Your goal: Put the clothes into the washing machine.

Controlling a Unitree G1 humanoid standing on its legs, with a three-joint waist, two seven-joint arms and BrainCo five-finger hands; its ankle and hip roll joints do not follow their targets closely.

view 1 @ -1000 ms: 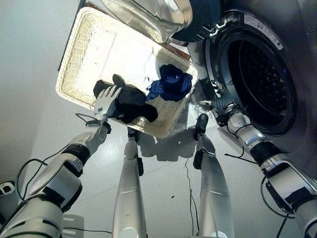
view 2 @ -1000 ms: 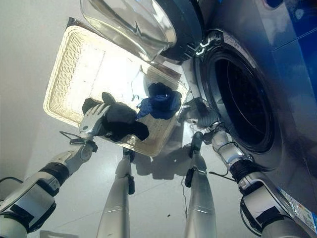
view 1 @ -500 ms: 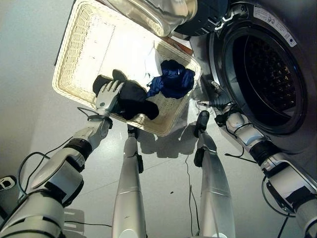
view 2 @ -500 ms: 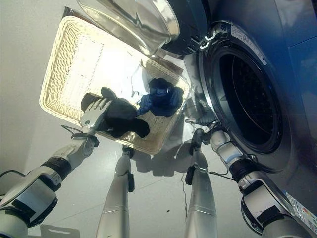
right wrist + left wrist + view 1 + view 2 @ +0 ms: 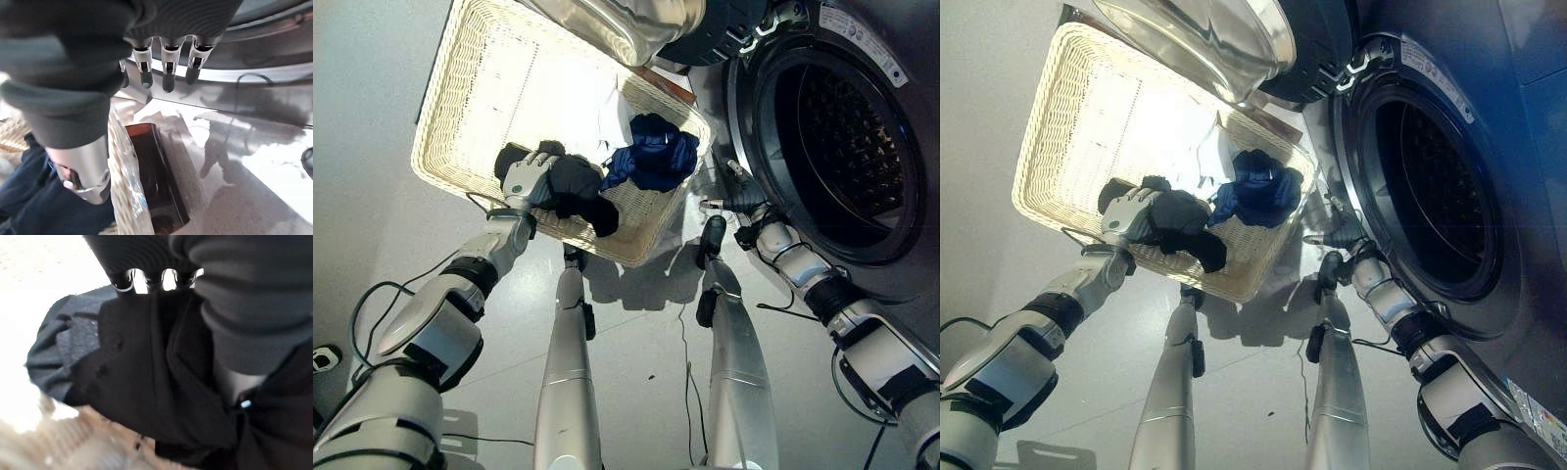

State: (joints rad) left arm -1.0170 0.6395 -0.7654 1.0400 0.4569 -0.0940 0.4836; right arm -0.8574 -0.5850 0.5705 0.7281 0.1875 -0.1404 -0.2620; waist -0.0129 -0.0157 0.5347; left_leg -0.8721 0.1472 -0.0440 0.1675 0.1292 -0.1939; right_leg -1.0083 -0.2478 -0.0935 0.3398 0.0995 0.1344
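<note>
The washing machine [image 5: 847, 137] is standing with its door [image 5: 646, 24] swung open above the wicker basket [image 5: 470, 108] on the floor. In the basket, a blue garment [image 5: 656, 162] is lying beside a black garment [image 5: 578, 191]. The left robot hand [image 5: 524, 181] is curling its fingers into the black garment. The right robot hand [image 5: 744, 201] is hovering with fingers relaxed between basket and drum.

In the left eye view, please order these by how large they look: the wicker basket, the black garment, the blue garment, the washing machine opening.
1. Wicker basket
2. Washing machine opening, close to the basket
3. Black garment and blue garment: they look alike, and the left hand covers part of the black one.
</note>
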